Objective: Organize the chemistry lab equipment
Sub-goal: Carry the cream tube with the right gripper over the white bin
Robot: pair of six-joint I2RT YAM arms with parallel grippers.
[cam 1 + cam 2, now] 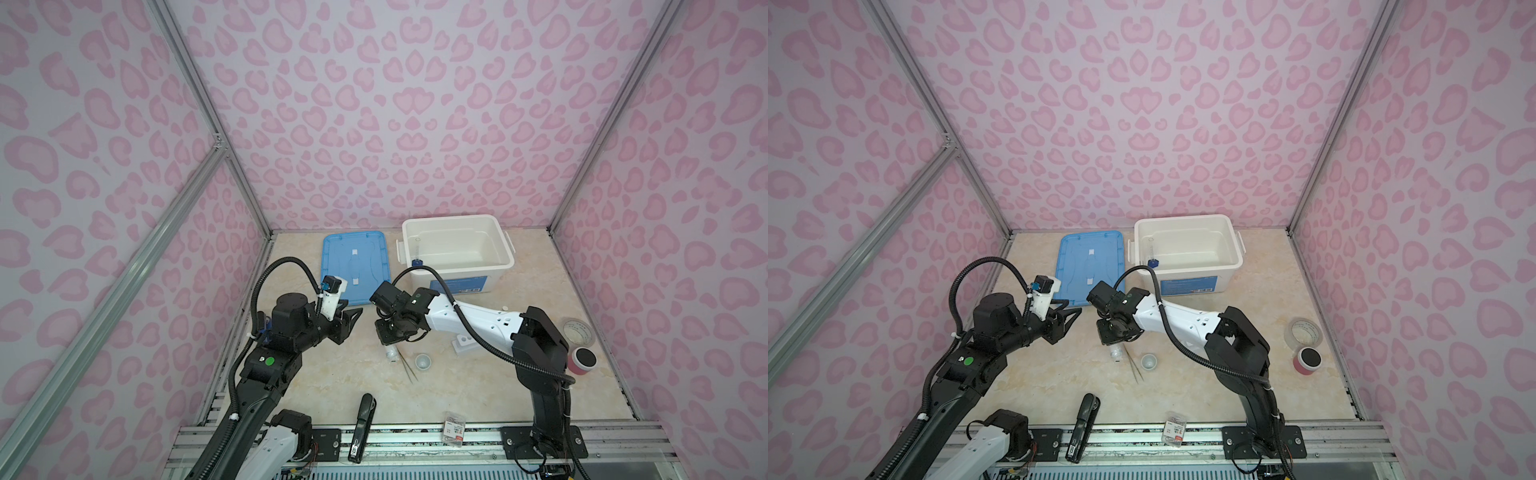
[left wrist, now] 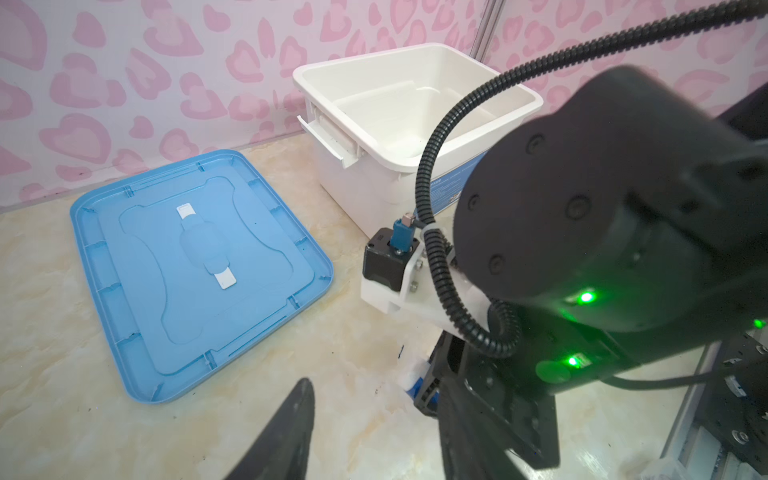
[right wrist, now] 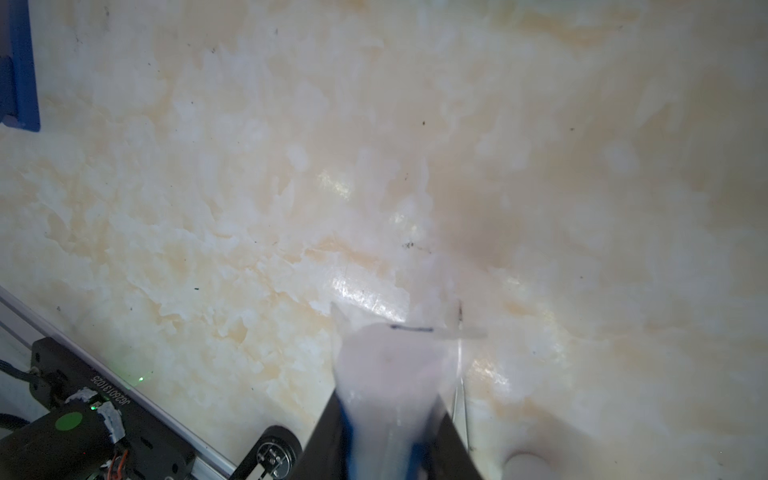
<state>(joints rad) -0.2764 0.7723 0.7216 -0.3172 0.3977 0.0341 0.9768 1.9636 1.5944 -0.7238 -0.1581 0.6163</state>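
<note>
My right gripper (image 1: 390,345) points down at the table's middle and is shut on the white blue-labelled bottle (image 1: 391,354). In the right wrist view the bottle (image 3: 390,370) fills the gap between the black fingers (image 3: 328,440). Metal tweezers (image 1: 406,368) lie right beside it, and a tiny white cup (image 1: 424,361) stands just to their right. The white rack (image 1: 463,344) is partly hidden under the right arm. A blue-based cylinder (image 1: 417,257) stands inside the white bin (image 1: 505,249). My left gripper (image 1: 352,316) hovers open and empty to the left of the right one.
A blue lid (image 1: 355,266) lies flat left of the bin. The black stapler (image 1: 363,428) and a small plastic bag (image 1: 453,428) sit at the front edge. A clear tape roll (image 1: 578,330) and a red one (image 1: 582,360) stand at the far right.
</note>
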